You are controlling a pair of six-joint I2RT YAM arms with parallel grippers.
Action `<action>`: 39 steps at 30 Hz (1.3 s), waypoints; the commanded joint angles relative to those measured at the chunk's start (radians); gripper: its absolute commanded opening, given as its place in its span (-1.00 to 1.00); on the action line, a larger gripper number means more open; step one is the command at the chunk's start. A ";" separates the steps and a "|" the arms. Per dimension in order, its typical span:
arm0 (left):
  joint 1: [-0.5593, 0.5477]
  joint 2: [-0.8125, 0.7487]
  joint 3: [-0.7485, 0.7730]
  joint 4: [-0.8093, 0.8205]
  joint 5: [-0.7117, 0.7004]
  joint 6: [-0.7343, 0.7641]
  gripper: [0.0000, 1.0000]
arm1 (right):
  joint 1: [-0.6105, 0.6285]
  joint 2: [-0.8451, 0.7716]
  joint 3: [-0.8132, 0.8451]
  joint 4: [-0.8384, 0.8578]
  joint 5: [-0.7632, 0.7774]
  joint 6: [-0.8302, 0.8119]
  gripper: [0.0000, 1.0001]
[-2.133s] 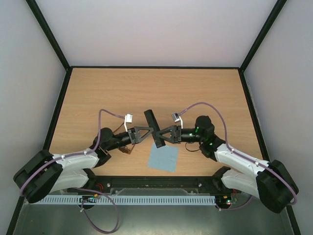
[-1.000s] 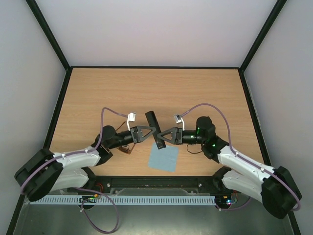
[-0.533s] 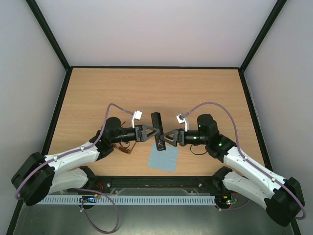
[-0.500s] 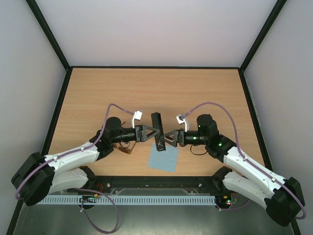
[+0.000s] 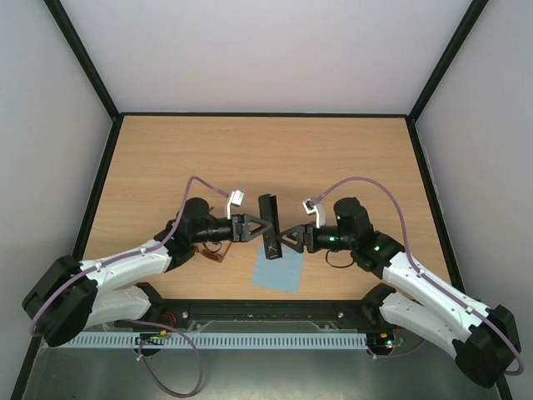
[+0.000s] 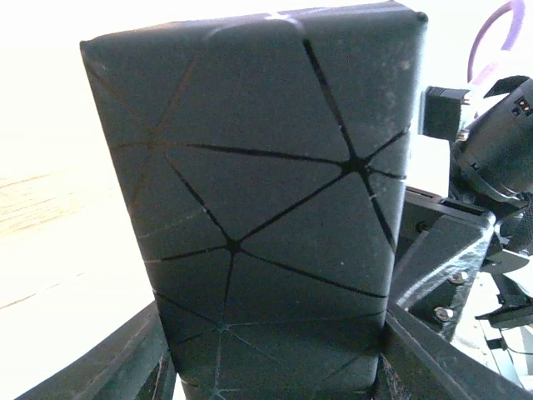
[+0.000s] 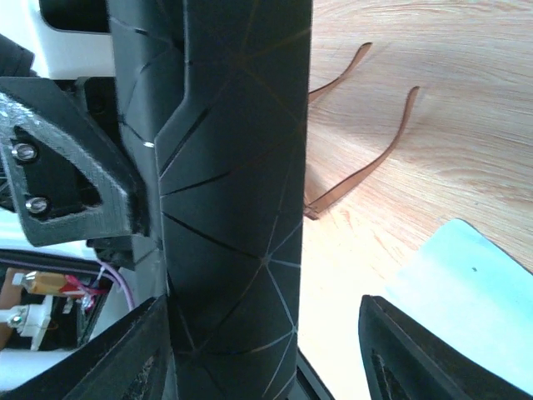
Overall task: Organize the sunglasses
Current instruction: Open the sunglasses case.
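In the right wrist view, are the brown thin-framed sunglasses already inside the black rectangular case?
No, the brown thin-framed sunglasses lie on the wooden table beyond the black rectangular case.

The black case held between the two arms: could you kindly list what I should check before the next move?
1. Left hand gripping the black case: ok, the case fills the space between its fingers.
2. Right hand closed on the case: not ok, a gap shows beside one finger.
3. Case opened: not ok, it is still shut.
4. Sunglasses folded: not ok, both temple arms stick out.
5. Sunglasses free on the table: ok, neither hand holds them.
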State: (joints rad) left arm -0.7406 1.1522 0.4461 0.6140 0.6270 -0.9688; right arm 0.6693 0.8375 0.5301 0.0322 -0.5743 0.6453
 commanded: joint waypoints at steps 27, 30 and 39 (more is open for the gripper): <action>0.061 0.042 -0.050 0.423 0.175 -0.187 -0.02 | 0.003 0.038 -0.043 0.095 -0.012 0.038 -0.45; 0.082 0.038 -0.062 0.418 0.169 -0.181 0.04 | 0.002 0.032 -0.033 0.087 -0.004 0.037 -0.80; 0.163 0.025 -0.084 0.328 0.150 -0.133 0.44 | 0.003 0.076 0.056 -0.073 0.180 -0.051 -0.97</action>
State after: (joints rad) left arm -0.6178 1.1938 0.3775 0.9516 0.7853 -1.1385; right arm 0.6739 0.8906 0.5106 0.0620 -0.5034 0.6544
